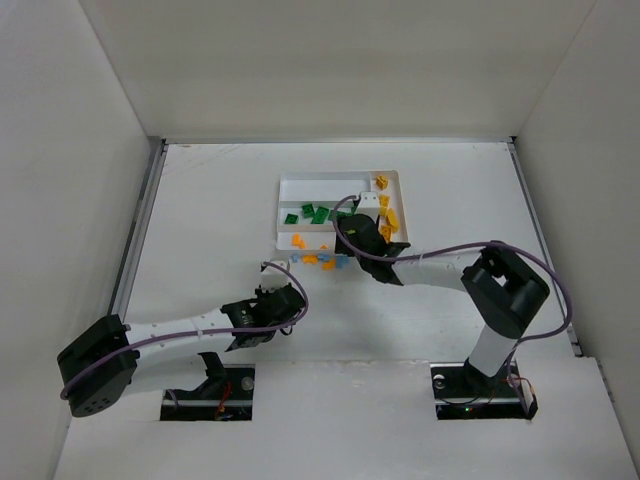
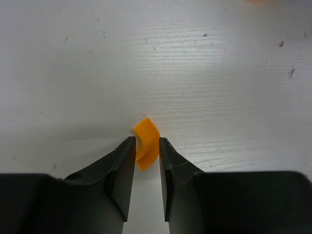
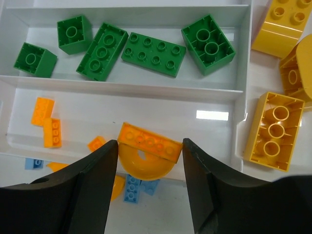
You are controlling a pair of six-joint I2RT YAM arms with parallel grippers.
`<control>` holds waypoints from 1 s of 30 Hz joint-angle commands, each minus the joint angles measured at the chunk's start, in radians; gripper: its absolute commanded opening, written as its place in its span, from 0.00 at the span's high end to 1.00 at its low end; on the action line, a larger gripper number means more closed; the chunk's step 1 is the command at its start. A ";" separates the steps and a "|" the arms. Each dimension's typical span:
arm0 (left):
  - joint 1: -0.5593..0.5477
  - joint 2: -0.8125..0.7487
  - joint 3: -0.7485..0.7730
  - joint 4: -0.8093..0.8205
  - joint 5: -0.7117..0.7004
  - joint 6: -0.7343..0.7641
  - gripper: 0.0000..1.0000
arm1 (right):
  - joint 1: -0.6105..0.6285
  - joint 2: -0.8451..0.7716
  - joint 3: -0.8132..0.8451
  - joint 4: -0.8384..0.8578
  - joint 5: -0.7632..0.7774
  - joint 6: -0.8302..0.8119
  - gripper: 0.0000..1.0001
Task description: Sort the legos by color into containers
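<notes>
Legos (image 1: 318, 214) lay partly in the white tray (image 1: 340, 178), which from above sat just ahead of the right claw (image 1: 352, 232). The left claw (image 1: 296, 300) was low on the table (image 1: 200, 220), well apart from the tray.

Through the left wrist camera we saw that claw closing on a small curved orange piece (image 2: 146, 143), not yet caught. We judged its rounded sides could let it squirt forward.

Through the right wrist camera the right claw had an orange arched brick (image 3: 148, 151) between its fingers, about over the tray's near wall. Small orange bricks (image 3: 46, 122) lay to its left and green bricks (image 3: 153, 53) beyond. Dropped there, we feared, it might tip outside among the blue pieces (image 3: 132, 187) beneath.
</notes>
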 commanded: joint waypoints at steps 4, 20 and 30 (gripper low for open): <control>0.009 -0.022 0.016 -0.001 -0.046 -0.029 0.79 | -0.007 -0.025 0.024 0.079 -0.005 -0.006 0.37; 0.024 -0.056 0.050 -0.006 -0.037 -0.009 0.83 | 0.053 -0.146 -0.116 0.104 0.007 0.043 0.34; 0.023 0.005 0.090 -0.041 -0.004 0.014 0.71 | 0.123 -0.224 -0.220 0.120 0.016 0.097 0.33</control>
